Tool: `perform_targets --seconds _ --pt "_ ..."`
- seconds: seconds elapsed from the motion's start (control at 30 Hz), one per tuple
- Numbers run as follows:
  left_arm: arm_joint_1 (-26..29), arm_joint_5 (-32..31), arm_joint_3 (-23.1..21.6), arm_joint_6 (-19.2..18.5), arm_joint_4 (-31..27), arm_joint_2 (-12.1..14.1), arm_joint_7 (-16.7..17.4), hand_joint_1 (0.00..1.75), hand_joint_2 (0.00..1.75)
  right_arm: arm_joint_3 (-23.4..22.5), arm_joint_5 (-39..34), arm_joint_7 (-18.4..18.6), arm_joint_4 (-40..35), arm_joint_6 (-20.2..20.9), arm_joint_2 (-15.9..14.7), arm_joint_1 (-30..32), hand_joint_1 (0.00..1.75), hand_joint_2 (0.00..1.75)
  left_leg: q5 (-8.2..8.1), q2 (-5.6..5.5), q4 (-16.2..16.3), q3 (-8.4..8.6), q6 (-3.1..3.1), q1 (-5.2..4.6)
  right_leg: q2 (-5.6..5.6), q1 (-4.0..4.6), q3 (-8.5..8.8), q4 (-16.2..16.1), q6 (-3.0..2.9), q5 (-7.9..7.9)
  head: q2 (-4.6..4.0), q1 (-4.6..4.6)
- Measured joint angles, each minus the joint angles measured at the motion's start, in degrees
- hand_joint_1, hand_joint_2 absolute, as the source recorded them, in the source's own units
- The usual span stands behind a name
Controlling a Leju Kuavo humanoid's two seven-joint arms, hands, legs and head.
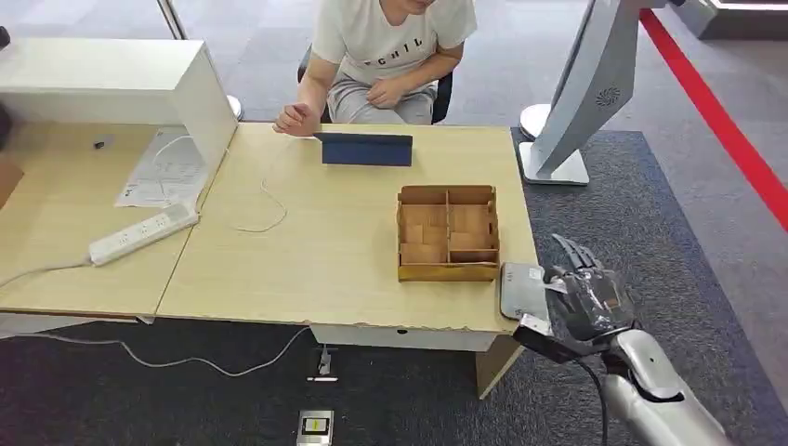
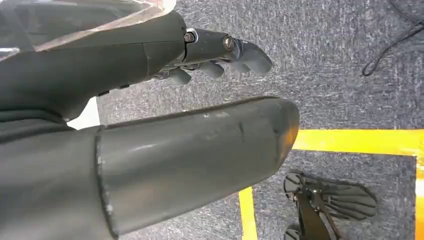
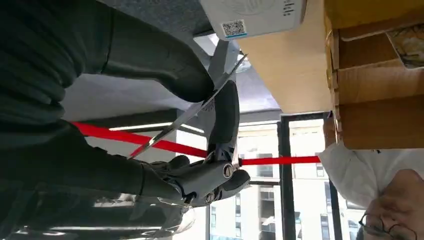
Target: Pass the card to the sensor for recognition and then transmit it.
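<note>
Looking down from the head view, you have the right hand (image 1: 587, 299) just off the table's (image 1: 325, 269) near right corner, right beside the grey sensor (image 1: 523, 290) that lies on that corner. The card (image 1: 556, 284) is hard to make out here, a pale sliver at the fingers. The wooden box (image 1: 447, 233) sits just left of the sensor, and a person (image 1: 390, 46) is seated at the far edge behind a dark tablet (image 1: 365, 149).

Over to the left wrist view: your left hand (image 2: 220, 52) hangs over grey carpet with yellow tape, fingers held open, nothing in them.

Now the right wrist view, and this one settles it. The card (image 3: 187, 115) shows edge-on, pinched between the thick thumb and the dark fingers (image 3: 227, 120), with the sensor (image 3: 255, 15) and its code label close ahead.

Your read on handling: it looks thin, light, stiff and slick, so it could slide or pivot in a pinch. Hold it at one end, firmly, and leave the flat face free to meet the sensor.
</note>
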Motion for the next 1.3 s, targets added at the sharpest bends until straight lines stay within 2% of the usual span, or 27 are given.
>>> perform_targets --seconds 0.53,0.83,1.3 --pt "-0.16 -1.03 0.00 -1.77 0.00 0.02 -0.55 0.00 0.00 1.90 3.65 -1.03 1.95 3.52 1.84 -3.23 1.75 1.75 0.01 0.00 0.00 0.00 0.00 0.00 0.00 0.00 0.01 0.00 0.00 0.01 0.00 0.00" --pt "-0.17 -1.31 0.00 -2.40 0.00 0.02 -0.28 0.00 0.00 3.08 4.09 0.15 2.27 6.45 2.49 -3.87 1.75 1.75 0.01 0.00 0.00 0.00 0.00 0.00 0.00 0.00 0.00 0.00 0.00 0.01 0.00 -0.02" --pt "-0.15 -1.86 -0.13 -3.04 0.00 0.04 -0.06 0.00 0.00 3.04 4.15 -2.42 10.90 2.56 2.38 -3.67 1.75 1.75 0.01 0.00 0.00 0.00 0.00 0.00 0.00 0.00 -0.01 0.00 0.00 0.01 0.00 0.00"
